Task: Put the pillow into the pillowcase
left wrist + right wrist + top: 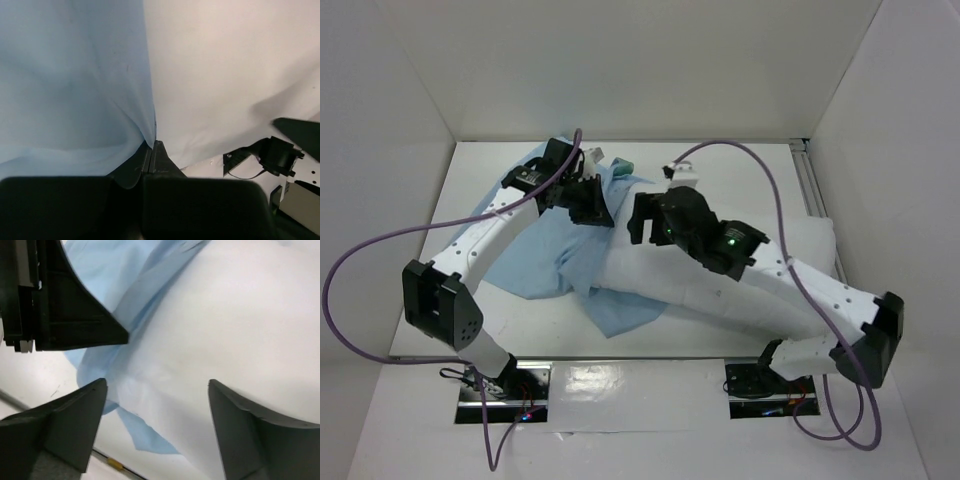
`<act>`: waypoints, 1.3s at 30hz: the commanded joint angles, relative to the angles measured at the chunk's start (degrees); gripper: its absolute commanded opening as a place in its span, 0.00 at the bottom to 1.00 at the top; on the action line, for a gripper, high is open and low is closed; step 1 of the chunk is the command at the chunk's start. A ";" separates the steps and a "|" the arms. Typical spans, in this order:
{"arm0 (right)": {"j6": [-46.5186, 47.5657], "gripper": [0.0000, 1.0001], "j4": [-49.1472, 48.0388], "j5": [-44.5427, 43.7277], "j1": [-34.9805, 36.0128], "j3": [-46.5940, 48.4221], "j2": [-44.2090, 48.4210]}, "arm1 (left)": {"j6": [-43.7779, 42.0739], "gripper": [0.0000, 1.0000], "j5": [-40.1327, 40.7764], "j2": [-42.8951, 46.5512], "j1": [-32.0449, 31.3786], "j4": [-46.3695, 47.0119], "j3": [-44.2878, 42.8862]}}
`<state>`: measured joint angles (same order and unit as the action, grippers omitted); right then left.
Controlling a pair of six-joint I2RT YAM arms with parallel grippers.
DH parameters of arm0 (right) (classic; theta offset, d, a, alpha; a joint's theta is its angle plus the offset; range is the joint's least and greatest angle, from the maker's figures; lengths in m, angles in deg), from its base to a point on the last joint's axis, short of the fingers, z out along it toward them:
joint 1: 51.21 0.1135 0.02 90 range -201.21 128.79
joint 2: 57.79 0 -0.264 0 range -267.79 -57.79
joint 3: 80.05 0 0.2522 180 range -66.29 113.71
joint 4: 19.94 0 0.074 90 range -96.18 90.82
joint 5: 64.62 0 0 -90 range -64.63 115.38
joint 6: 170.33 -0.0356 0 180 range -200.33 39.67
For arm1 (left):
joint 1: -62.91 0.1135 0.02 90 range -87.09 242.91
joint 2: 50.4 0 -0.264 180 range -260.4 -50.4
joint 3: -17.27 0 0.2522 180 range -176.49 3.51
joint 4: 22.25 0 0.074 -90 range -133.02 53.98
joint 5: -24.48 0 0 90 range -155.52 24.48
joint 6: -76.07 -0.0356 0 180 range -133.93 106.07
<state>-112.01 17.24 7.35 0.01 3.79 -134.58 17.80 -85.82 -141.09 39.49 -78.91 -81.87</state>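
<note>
pillow [655, 278] not in pillowcase [535, 255] yet

left hand [152, 148] pinched shut on pillowcase edge, blue side up, desk [740, 170] ctr-left. right hand [157, 390] jaws wide apart just over pillow, prob. no contact. pillow lies ctr-right, its left end against the cloth.

"What are the arms doing?"

"The left arm [485, 235] stretches far out. The right arm [800, 285] bends in toward it."

"And the grippers?"

"The left gripper [152, 152] is squeezed tight, pinching the pillowcase [70, 75]. The right gripper [157, 384] has its fingers [75, 425] spread wide, pointing left."
</note>
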 commanded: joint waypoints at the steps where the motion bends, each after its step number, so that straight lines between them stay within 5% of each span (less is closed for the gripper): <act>1: 0.39 0.93 12.49 -11.47 -0.77 5.22 4.72 | -0.08 0.00 -2.65 -1.49 0.04 0.00 -4.70; 5: 4.68 1.00 24.73 -11.53 -8.75 12.00 -2.46 | 0.44 0.00 -5.19 -4.74 0.04 1.32 -8.38; 12: 15.33 0.96 13.53 9.39 -19.66 7.70 -11.96 | 1.06 0.00 -7.57 -9.66 -1.01 2.55 -12.43; 14: 16.04 0.64 10.78 15.78 -19.67 6.48 -13.11 | 1.06 0.00 -6.95 -10.55 -1.54 2.55 -13.40; 17: 13.85 0.00 8.22 17.49 -19.67 7.43 -13.65 | 1.59 0.00 -9.23 -11.87 -2.16 3.16 -15.68; 28: 7.87 0.00 7.96 4.75 -19.05 16.75 5.42 | 1.32 0.00 -19.52 -10.82 -7.86 1.76 -29.14; 36: -3.38 0.00 -0.46 8.18 -14.31 -7.04 3.50 | -2.54 0.01 -14.44 -10.82 -7.87 -1.55 -16.23; 39: -4.44 0.00 -2.41 8.70 -13.70 -9.87 3.49 | -5.79 0.32 -8.91 -10.29 -6.21 -6.92 -20.76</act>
<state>-112.08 19.79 13.85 -15.11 -3.81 -131.26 15.37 -98.93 -151.91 32.14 -82.60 -99.18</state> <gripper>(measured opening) 0.023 0.242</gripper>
